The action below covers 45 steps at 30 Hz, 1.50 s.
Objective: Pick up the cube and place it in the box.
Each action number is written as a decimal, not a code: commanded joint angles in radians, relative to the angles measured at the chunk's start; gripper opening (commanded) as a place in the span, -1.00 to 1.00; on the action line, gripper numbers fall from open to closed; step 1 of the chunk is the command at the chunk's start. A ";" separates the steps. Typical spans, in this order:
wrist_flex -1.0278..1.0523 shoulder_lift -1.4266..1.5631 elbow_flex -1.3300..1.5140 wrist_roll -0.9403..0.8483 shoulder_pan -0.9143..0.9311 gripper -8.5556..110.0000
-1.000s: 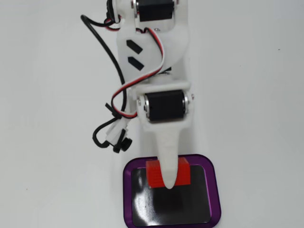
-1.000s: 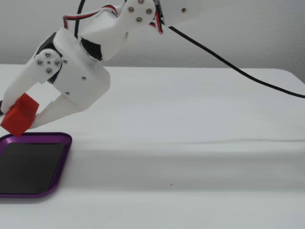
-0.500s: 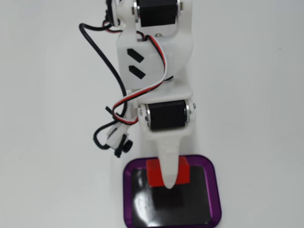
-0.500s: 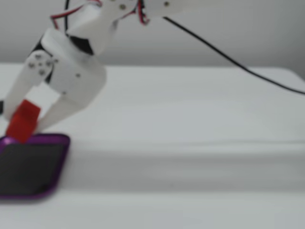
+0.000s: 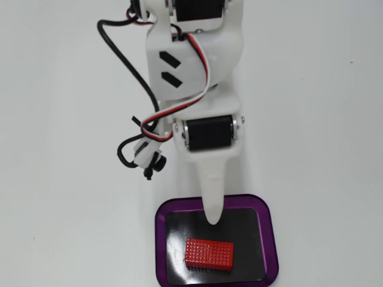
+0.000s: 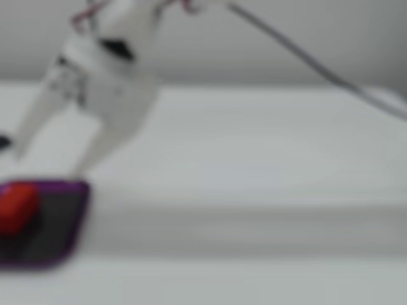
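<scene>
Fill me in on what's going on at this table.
A white robot arm is working with a small bright red dotted block and a shallow purple-rimmed tray with a black floor. The block already lies flat inside the tray. The tool hangs just above the tray's far edge with its fingers spread, holding nothing. The placing looks done.

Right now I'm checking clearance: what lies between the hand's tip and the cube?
Only bare glossy black floor of the box. In the sharp fixed view, the hand ends just short of the cube with nothing else between. The other fixed view is too blurred to add anything.
</scene>
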 commanded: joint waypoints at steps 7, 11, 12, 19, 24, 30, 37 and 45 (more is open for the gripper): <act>0.522 0.029 -0.505 0.008 -0.009 -0.54; 0.676 0.029 -0.655 0.009 -0.005 -0.54; 0.680 0.031 -0.676 0.029 0.005 -0.55; 0.683 0.158 -0.518 0.104 0.002 -0.55; 0.680 0.370 -0.141 0.104 -0.006 -0.55; 0.626 0.706 0.354 0.094 0.006 -0.55; 0.423 1.127 0.899 0.094 0.008 -0.55; 0.160 1.632 1.457 0.092 0.008 -0.55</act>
